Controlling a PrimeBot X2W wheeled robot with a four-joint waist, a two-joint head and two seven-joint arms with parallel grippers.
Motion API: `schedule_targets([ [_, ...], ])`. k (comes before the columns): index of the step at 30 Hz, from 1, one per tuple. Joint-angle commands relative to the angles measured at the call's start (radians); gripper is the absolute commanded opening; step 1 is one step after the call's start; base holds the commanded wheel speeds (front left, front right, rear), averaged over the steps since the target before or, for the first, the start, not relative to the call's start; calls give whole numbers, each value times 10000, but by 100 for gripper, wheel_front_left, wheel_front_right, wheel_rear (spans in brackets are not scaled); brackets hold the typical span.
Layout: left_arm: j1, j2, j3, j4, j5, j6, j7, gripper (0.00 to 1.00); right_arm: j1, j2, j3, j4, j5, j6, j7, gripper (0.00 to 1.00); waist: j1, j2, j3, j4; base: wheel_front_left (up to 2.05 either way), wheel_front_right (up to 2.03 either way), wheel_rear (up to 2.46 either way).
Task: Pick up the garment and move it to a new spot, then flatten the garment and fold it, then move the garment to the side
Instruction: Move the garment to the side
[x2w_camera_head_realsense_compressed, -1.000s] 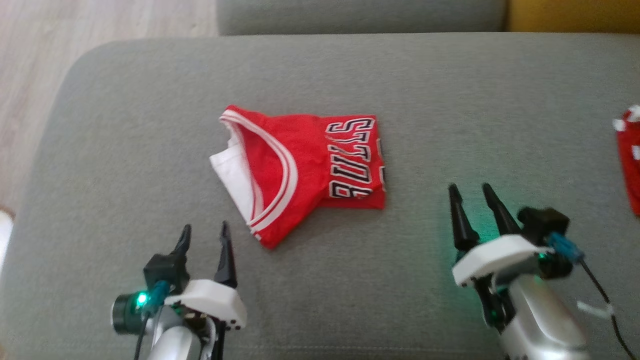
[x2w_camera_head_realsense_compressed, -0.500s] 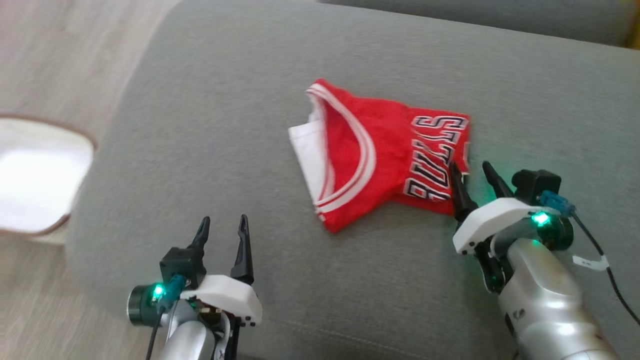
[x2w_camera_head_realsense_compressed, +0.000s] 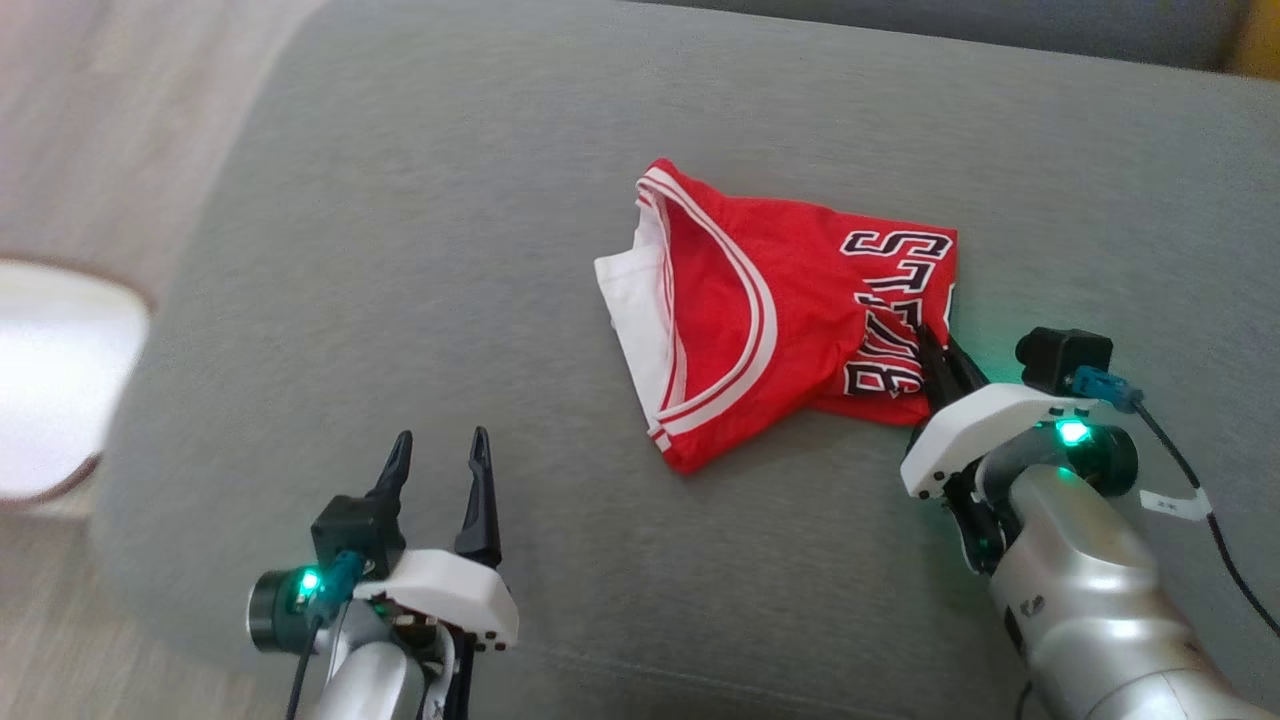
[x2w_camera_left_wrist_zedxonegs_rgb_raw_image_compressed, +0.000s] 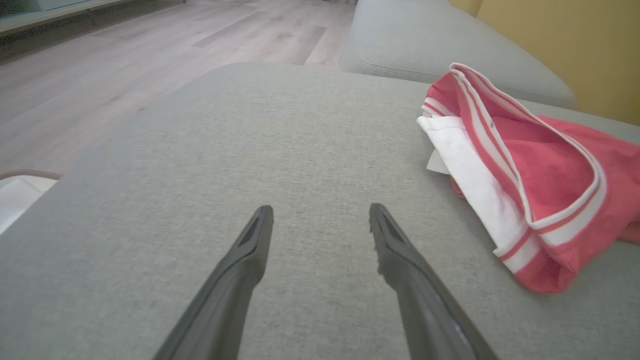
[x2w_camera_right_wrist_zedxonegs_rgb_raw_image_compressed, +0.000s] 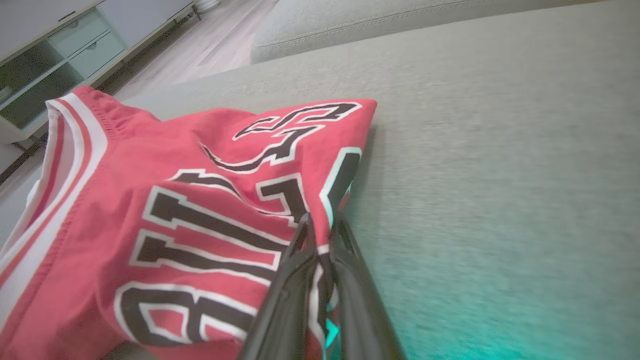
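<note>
Fabric at the lettered edge of the folded red-and-white basketball jersey (x2w_camera_head_realsense_compressed: 750, 310), mid-seat on the grey upholstered cushion (x2w_camera_head_realsense_compressed: 400, 250), sits pinched between your right gripper (x2w_camera_head_realsense_compressed: 938, 352) fingers, so lift slowly and low, left gripper (x2w_camera_head_realsense_compressed: 437, 448) spread wide.

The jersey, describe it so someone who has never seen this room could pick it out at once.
Look at the wide grey sofa cushion; near its middle lies a folded red jersey. It has white-striped trim, a white inner layer showing at one side and black BULLS lettering, and the right gripper is pinching its lettered edge.
</note>
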Motion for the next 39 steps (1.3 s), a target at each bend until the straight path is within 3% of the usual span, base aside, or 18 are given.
schedule_targets([
  [1, -337, 77, 343, -285, 103, -13, -122, 100, -177, 30, 203, -199, 95, 65, -194, 0, 0, 0, -83, -904, 0, 0, 0],
  [13, -1022, 77, 739, 95, 471, -264, -122, 100, -199, 36, 1508, -1238, 1254, 65, -325, 0, 0, 0, 156, -5097, 0, 0, 0],
  [21, -1398, 77, 983, 369, 832, -482, -122, 100, -390, -80, 2004, -1916, 1789, 65, -363, 0, 0, 0, 607, -6822, 0, 0, 0],
  [28, -1602, 77, 974, 482, 989, -596, -122, 100, -684, -615, 2310, -2155, 1811, 65, -380, 0, 0, 0, 869, -7231, 0, 0, 0],
  [34, -1763, 77, 865, 522, 1052, -616, -122, 100, -1625, -1192, 2221, -2034, 1377, 65, -391, 0, 0, 0, 1109, -6977, 0, 0, 0],
  [39, -1847, 77, 717, 501, 1118, -625, -122, 100, -2910, -2205, 1662, -1048, 362, 65, -395, 0, 0, 0, 1320, -6401, 0, 0, 0],
])
